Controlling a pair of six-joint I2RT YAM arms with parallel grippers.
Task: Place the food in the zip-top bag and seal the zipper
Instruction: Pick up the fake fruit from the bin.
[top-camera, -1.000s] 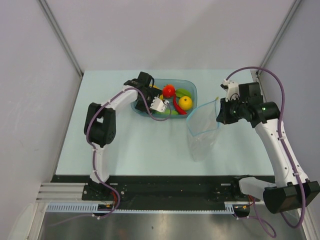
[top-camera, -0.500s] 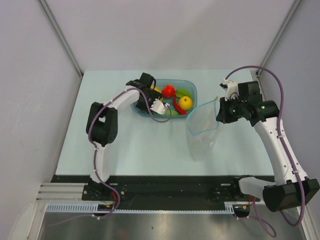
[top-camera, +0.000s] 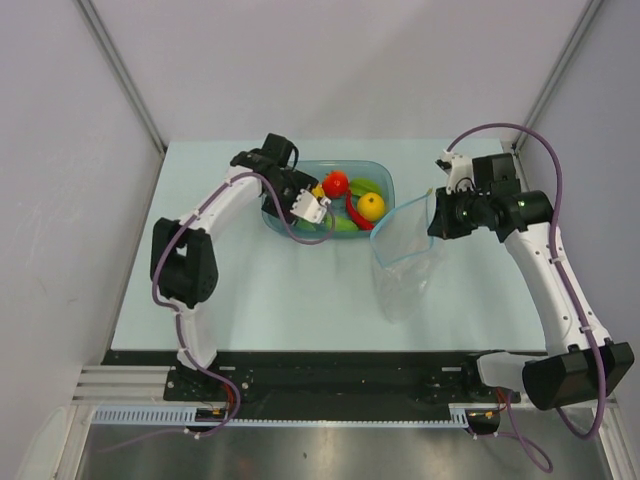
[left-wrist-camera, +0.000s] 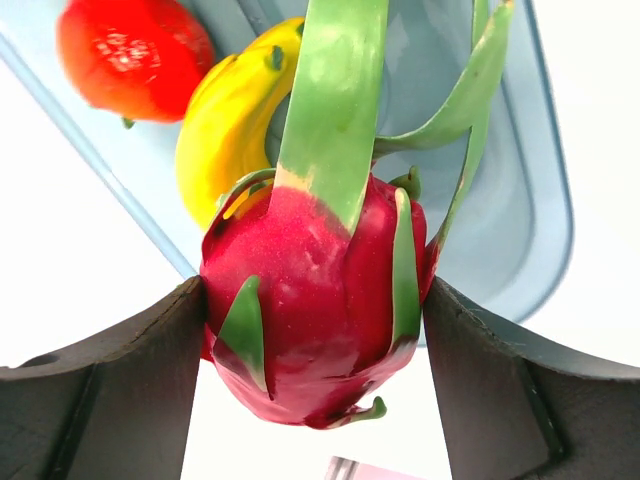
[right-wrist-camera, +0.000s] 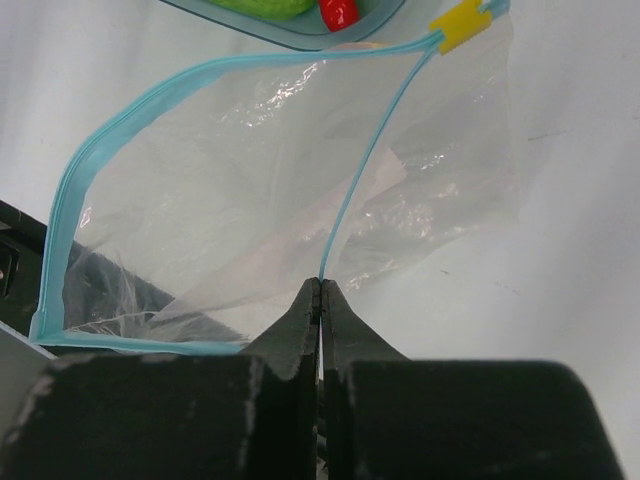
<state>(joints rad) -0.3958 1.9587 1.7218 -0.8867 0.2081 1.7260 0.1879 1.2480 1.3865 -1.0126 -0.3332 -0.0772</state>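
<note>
In the left wrist view, a pink dragon fruit with green leaves sits between the fingers of my left gripper, touched on both sides and lifted over the tray. A yellow banana and a red tomato lie behind it. From above, my left gripper hangs over the tray's left part. The clear zip-top bag stands open to the right of the tray. My right gripper is shut on its blue zipper, holding the mouth up.
The blue-green tray at the table's back middle also holds a tomato, a yellow citrus, a red chili and green pieces. A yellow slider sits at the zipper's far end.
My left gripper has closed on the dragon fruit, and the left arm's elbow has swung out to the left. The right gripper keeps hold of the bag and has barely shifted.
</note>
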